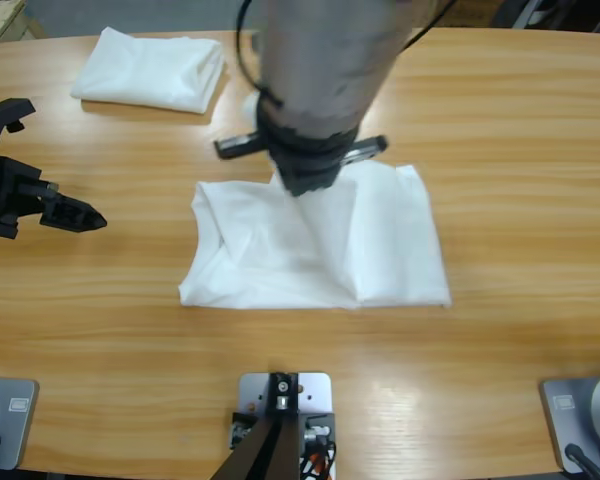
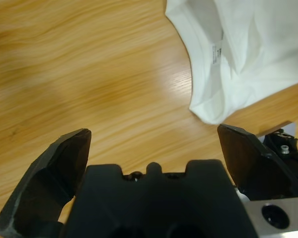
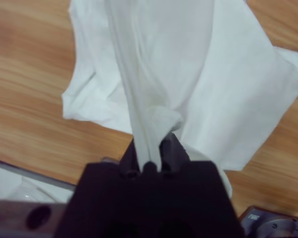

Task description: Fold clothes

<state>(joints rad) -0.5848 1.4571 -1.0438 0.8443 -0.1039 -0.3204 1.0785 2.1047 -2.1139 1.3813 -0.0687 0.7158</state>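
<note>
A white T-shirt lies crumpled and partly folded at the middle of the table. My right gripper comes down from the top and is shut on a pinched ridge of its cloth near the far edge, lifting it; the right wrist view shows the fabric running up from between the jaws of the right gripper. My left gripper hovers open at the table's left, apart from the shirt. In the left wrist view the left gripper holds nothing, and the shirt's collar with a small neck label lies ahead at upper right.
A second white T-shirt, folded into a neat rectangle, lies at the far left of the wooden table. Bare wood surrounds the middle shirt on the right and in front.
</note>
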